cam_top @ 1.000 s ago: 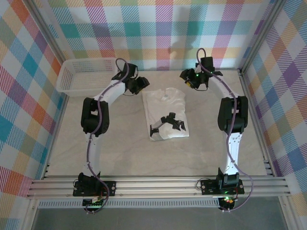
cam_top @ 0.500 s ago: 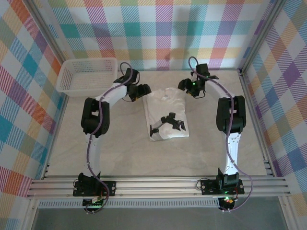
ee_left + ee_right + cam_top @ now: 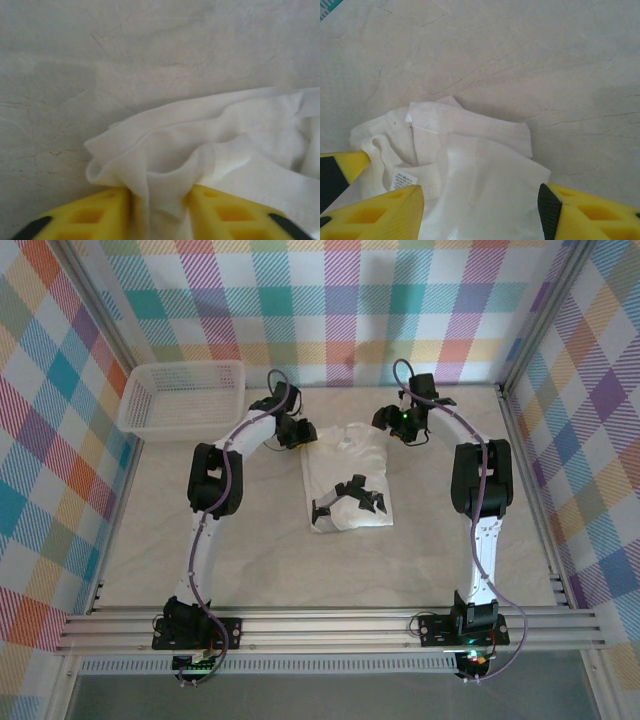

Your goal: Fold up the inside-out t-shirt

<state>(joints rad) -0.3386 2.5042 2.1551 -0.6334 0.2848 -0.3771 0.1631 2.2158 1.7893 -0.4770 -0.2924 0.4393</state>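
The inside-out t-shirt (image 3: 348,480) is laid mid-table, its far-left corner between the left gripper's closing fingers. The right gripper (image 3: 480,196) is spread wide over the collar end, seemingly without contact. A basket (image 3: 180,398) is set well apart.

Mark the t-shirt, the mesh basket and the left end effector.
t-shirt (image 3: 345,455): top view, plain white fabric above the black print.
basket (image 3: 190,364): top view, far rim.
left end effector (image 3: 160,212): left wrist view, between the yellow fingers, where cloth lies.
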